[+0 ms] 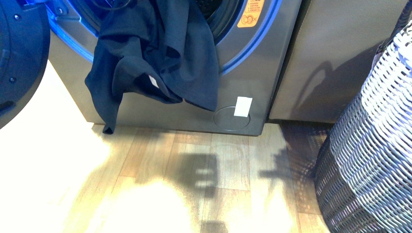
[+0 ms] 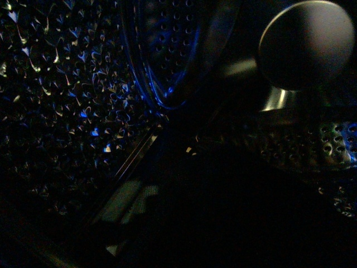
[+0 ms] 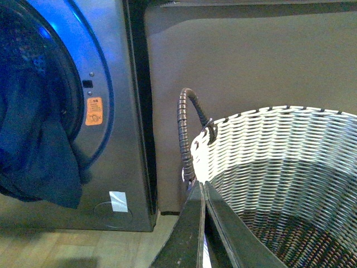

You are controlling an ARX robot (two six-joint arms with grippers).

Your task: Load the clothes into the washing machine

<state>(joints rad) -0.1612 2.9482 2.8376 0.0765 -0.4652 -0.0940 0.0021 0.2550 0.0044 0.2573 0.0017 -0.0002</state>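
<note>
— Where's the shirt?
— Hanging from the washer opening, down its front
— And the arms?
— Right end effector pinched closed, empty, by the basket; left end effector, cannot tell

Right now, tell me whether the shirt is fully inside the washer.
Partly in. The navy shirt drapes over the porthole rim of the washing machine, hanging down its front panel.

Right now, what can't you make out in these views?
Left gripper: left wrist view is too dark low down; state unreadable.
Clothes: top cut off by front view's upper edge, so depth inside the washing machine unknown.
Basket floor: right wrist view, partly hidden behind right gripper.
</note>
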